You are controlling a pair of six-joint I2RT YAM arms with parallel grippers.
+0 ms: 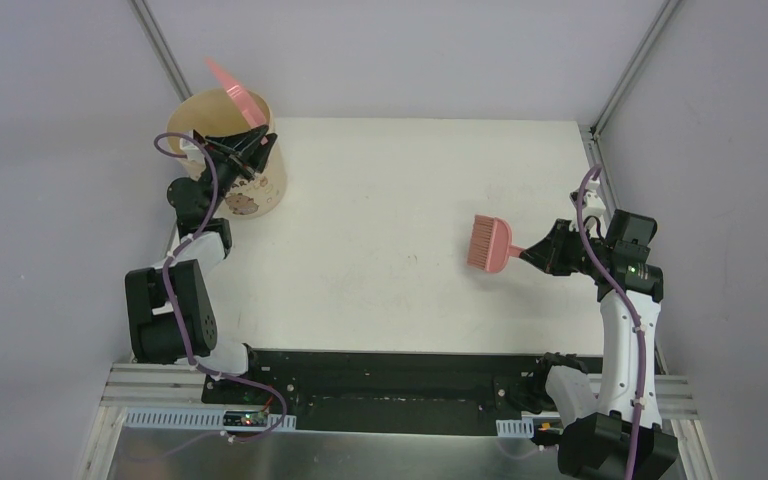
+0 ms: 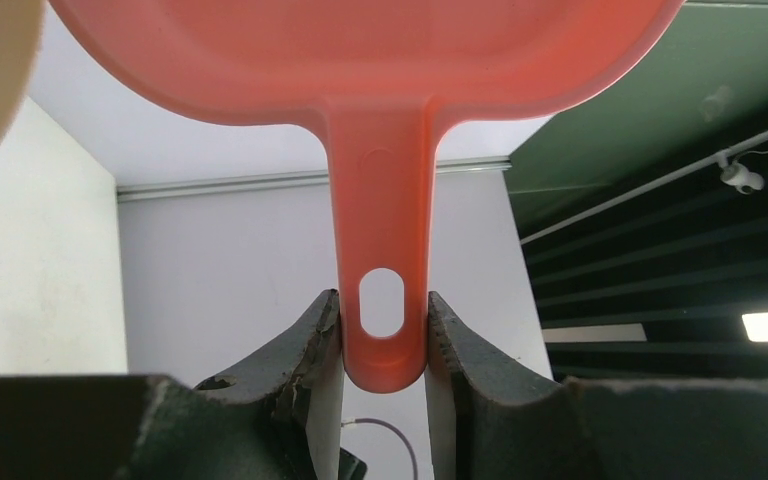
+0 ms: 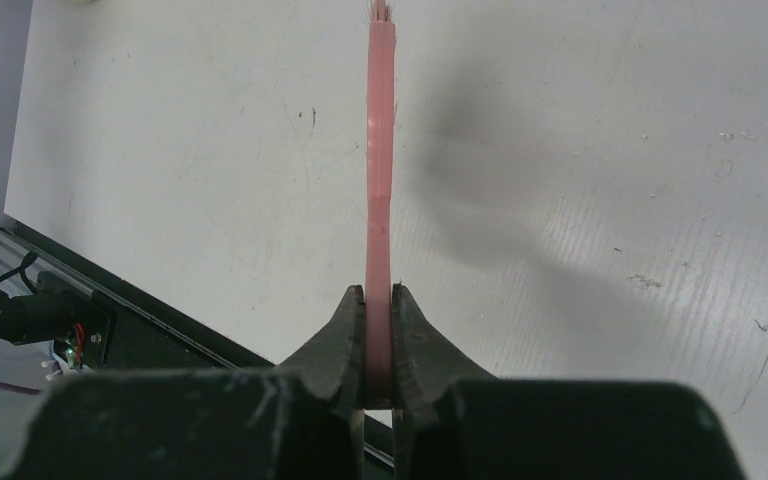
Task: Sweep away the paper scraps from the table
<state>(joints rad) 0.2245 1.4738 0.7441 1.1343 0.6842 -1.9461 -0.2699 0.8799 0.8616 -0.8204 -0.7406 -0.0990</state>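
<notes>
My left gripper [image 1: 251, 140] is shut on the handle of the pink dustpan [image 1: 236, 92], held tilted up over the beige bucket [image 1: 228, 152] at the table's far left. In the left wrist view the dustpan [image 2: 380, 60] fills the top, its handle between my fingers [image 2: 384, 335]. My right gripper [image 1: 532, 250] is shut on the pink hand brush [image 1: 490, 245], held above the white table [image 1: 400, 190] at the right; the brush [image 3: 379, 170] shows edge-on in the right wrist view, held in my right gripper [image 3: 378, 300]. No paper scraps show on the table.
The table's black front edge [image 1: 390, 362] runs along the bottom. Grey walls and metal frame posts [image 1: 628, 70] surround the table. The bucket stands at the table's far left corner.
</notes>
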